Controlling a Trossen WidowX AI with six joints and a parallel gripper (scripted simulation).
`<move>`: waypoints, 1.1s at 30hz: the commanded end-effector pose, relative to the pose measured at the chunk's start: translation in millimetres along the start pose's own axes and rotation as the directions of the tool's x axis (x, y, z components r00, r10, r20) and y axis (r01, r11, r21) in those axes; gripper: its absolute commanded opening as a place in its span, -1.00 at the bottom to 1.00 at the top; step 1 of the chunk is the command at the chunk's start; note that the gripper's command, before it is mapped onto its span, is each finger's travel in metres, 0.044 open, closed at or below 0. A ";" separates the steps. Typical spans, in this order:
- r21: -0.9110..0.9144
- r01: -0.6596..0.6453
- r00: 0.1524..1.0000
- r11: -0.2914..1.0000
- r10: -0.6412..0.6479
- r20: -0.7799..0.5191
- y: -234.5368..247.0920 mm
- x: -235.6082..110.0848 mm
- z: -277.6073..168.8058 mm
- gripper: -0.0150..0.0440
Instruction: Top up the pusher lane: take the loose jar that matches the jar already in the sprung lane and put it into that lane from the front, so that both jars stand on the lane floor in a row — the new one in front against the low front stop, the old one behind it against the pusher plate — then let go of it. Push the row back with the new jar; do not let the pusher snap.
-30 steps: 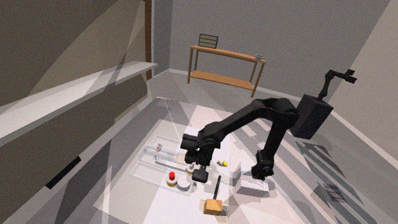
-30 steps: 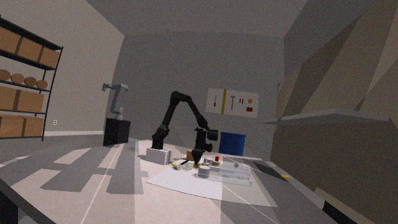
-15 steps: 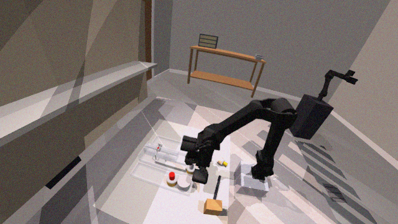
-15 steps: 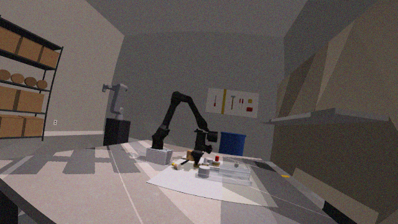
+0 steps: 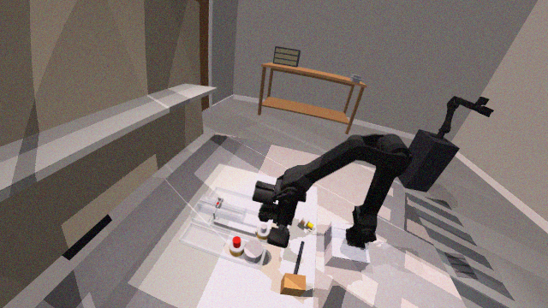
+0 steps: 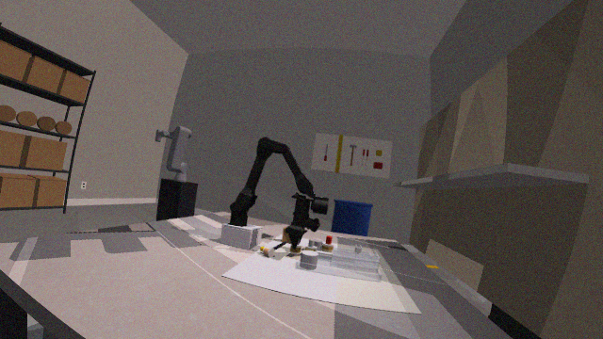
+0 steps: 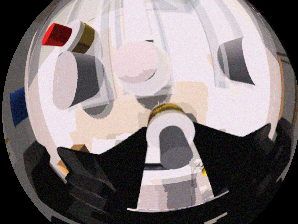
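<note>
The fingers pinch the grey-lidded jar (image 7: 174,137) from both sides; in the wrist view the dark pads flank the jar's grey lid and amber rim. In the top view the gripper (image 5: 269,233) hangs straight down over this jar (image 5: 262,230), which stands on the desk (image 5: 240,287) just in front of the clear pusher lane (image 5: 233,211), toward the middle of the desk. Whether the jar touches the lane's front stop cannot be told.

Inside the lane, a small jar (image 5: 218,203) with a red mark stands toward the rear end; its lid colour is too small to tell. The lane and a second clear tray (image 5: 201,237) beside it lie parallel on a white mat (image 5: 231,291).

At the front end of the second tray stands a red-lidded jar (image 5: 235,245), and just beside it a wide grey-lidded jar (image 5: 253,251). In the wrist view the red-lidded jar (image 7: 67,35) appears at the upper left and the grey-lidded jar (image 7: 76,79) below it.

On the arm-base side of the gripper lies a small yellow-and-white object (image 5: 306,224). Near the front edge of the desk a dark-handled mallet (image 5: 298,257) lies with a tan block head (image 5: 293,284). The arm stands on a pale base block (image 5: 364,255) near the right edge of the desk.
</note>
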State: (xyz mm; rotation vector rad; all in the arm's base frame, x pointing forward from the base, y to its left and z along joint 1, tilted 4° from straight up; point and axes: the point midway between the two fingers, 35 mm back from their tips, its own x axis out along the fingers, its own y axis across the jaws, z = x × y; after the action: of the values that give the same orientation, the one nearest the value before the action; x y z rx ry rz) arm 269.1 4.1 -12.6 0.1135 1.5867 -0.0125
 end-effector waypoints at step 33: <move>-0.045 -0.007 1.000 0.999 0.007 0.017 15.9 -56.5 8.8 -0.49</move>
State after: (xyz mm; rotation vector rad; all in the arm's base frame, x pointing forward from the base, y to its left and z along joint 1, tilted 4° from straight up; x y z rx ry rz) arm 281.8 13.8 62.8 0.0756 1.5551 0.0294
